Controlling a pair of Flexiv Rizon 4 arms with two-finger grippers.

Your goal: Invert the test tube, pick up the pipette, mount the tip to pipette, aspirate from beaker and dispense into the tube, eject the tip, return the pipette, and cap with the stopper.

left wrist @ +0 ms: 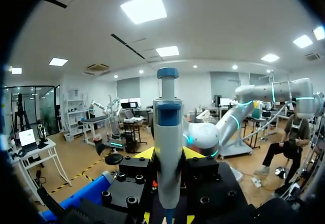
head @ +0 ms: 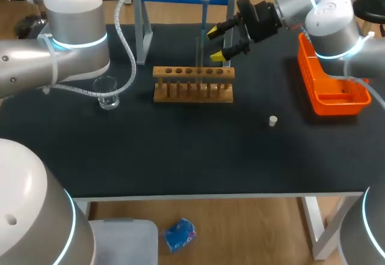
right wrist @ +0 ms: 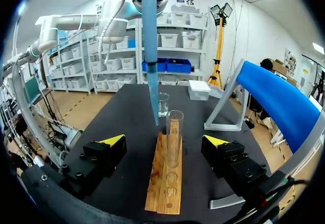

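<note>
Holding pipette (left wrist: 168, 148) tight in left gripper (left wrist: 169, 154), tip (right wrist: 154, 102) near test tube (right wrist: 174, 137); right gripper (head: 216, 44) wide open around it, not touching.

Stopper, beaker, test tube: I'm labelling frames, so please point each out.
stopper (head: 272, 120), head view, its top face.
beaker (head: 107, 92), head view, its glass wall.
test tube (right wrist: 174, 141), right wrist view, its glass wall.

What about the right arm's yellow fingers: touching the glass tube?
Apart. The right wrist view shows the test tube in the rack, with table visible between it and both fingers of the open right gripper.
</note>
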